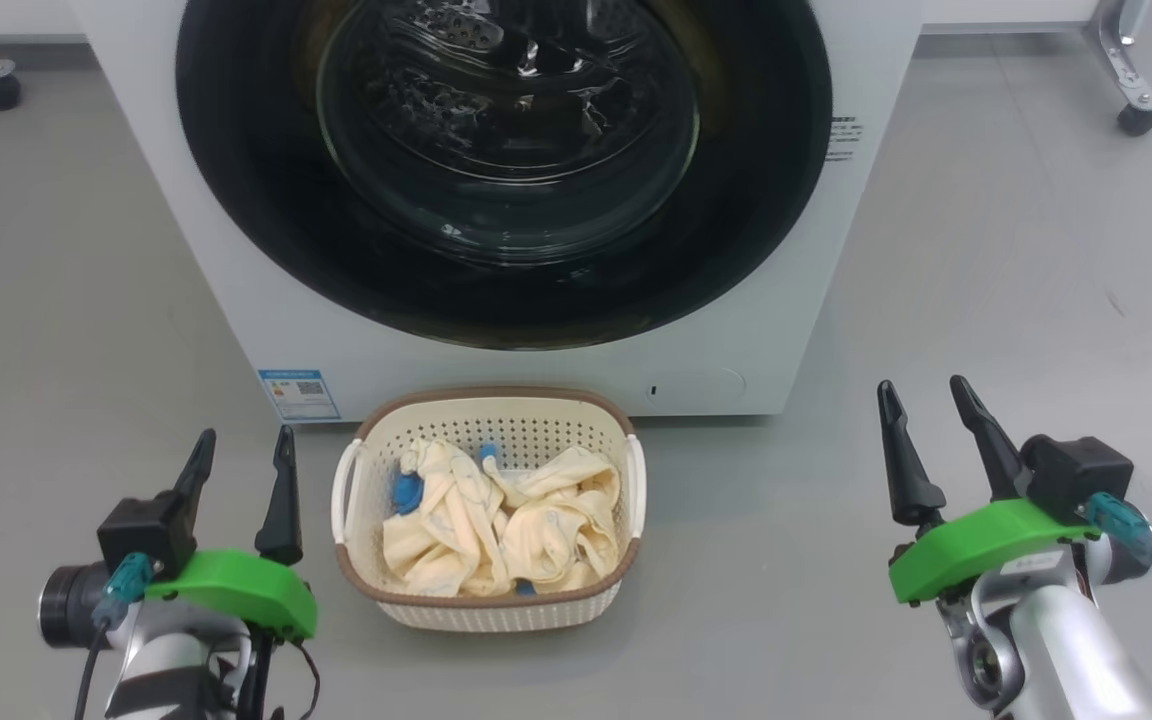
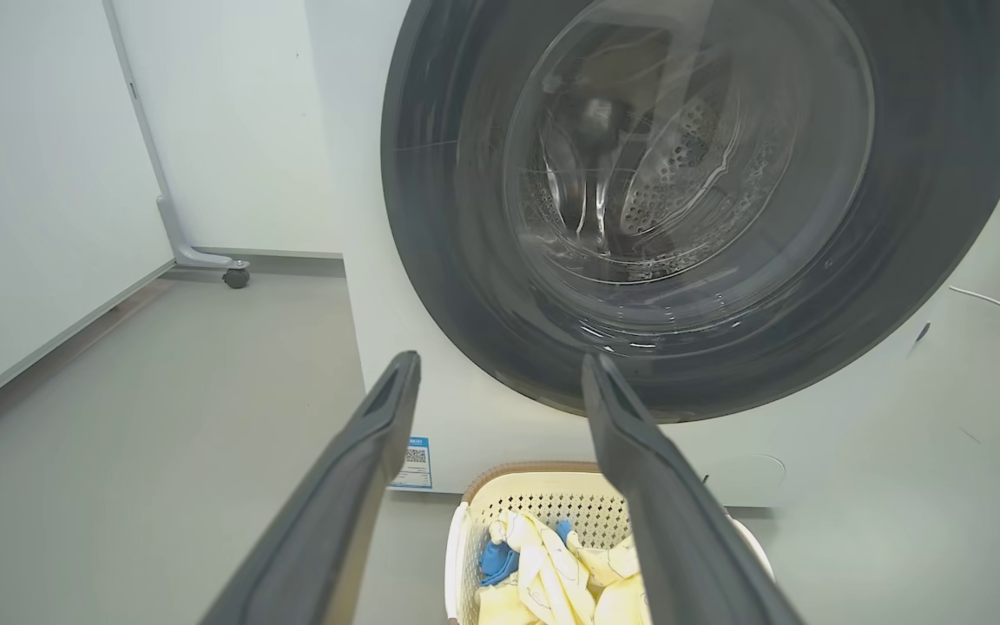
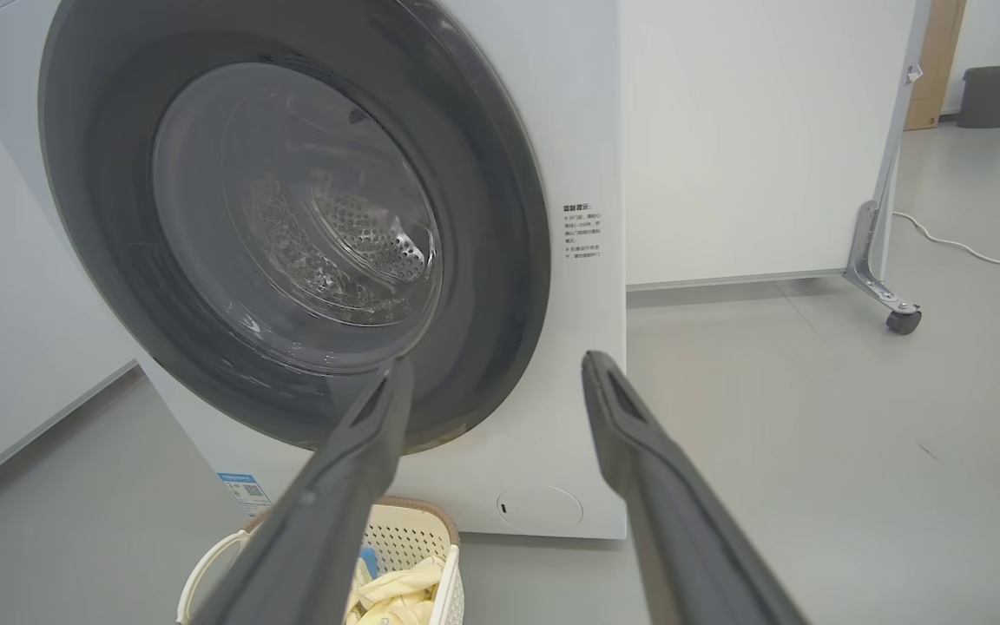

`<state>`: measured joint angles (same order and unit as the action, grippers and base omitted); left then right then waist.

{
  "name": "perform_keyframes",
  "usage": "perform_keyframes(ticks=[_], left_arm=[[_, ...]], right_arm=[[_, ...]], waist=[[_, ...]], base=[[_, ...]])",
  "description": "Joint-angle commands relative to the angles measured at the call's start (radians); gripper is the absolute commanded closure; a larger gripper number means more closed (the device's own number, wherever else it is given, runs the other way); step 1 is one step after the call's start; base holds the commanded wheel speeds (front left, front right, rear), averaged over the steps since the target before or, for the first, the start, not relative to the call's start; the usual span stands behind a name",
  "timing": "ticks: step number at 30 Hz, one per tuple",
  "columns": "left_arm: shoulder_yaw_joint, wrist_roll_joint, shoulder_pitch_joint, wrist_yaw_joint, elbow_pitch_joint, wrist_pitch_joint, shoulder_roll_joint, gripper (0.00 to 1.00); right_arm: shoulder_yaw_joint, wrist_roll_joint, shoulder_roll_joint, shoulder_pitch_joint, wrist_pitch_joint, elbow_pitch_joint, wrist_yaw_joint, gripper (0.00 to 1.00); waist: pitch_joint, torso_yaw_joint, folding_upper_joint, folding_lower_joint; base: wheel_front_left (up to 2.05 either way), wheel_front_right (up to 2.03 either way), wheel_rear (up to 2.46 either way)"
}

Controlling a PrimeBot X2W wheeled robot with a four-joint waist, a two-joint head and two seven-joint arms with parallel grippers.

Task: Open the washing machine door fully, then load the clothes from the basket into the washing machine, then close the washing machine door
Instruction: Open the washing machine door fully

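Note:
The white washing machine (image 1: 536, 370) stands straight ahead with its round black-rimmed door (image 1: 236, 200) shut flat against the front. Through the glass bowl (image 1: 506, 130) I see the steel drum. On the floor before it sits the cream basket (image 1: 496, 610) holding pale yellow clothes (image 1: 496, 520) with blue trim. My left gripper (image 1: 244, 448) is open, low to the basket's left. My right gripper (image 1: 924, 394) is open, further off to the basket's right. Both are empty. The left wrist view shows the door (image 2: 430, 217) and basket (image 2: 543, 499); the right wrist view shows the door (image 3: 500, 200) and basket (image 3: 417, 534).
Grey floor spreads on both sides of the washer. A white panel on a castor foot (image 3: 899, 317) stands to the right, another castor foot (image 2: 235, 276) to the left. A thin cable (image 3: 969, 252) lies on the floor far right. A dark bin (image 3: 995, 94) stands in the distance.

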<state>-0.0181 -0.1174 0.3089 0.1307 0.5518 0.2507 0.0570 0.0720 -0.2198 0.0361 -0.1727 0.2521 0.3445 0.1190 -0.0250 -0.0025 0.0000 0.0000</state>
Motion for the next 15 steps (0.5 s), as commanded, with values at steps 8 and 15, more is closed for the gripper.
perform_keyframes(ticks=[8, 15], left_arm=[[0.022, -0.011, 0.057, 0.000, -0.034, 0.011, 0.026, 0.00], [0.016, -0.025, 0.055, 0.000, -0.038, 0.011, 0.029, 0.00]], right_arm=[[0.017, 0.000, 0.014, -0.053, 0.010, -0.028, 0.012, 0.00], [0.014, -0.004, 0.014, -0.052, 0.010, -0.029, 0.012, 0.00]], waist=[[0.003, 0.001, 0.0000, 0.0000], [0.008, 0.000, 0.0000, 0.0000]], base=[[1.22, 1.22, -2.45], [0.86, 0.86, -1.73]])
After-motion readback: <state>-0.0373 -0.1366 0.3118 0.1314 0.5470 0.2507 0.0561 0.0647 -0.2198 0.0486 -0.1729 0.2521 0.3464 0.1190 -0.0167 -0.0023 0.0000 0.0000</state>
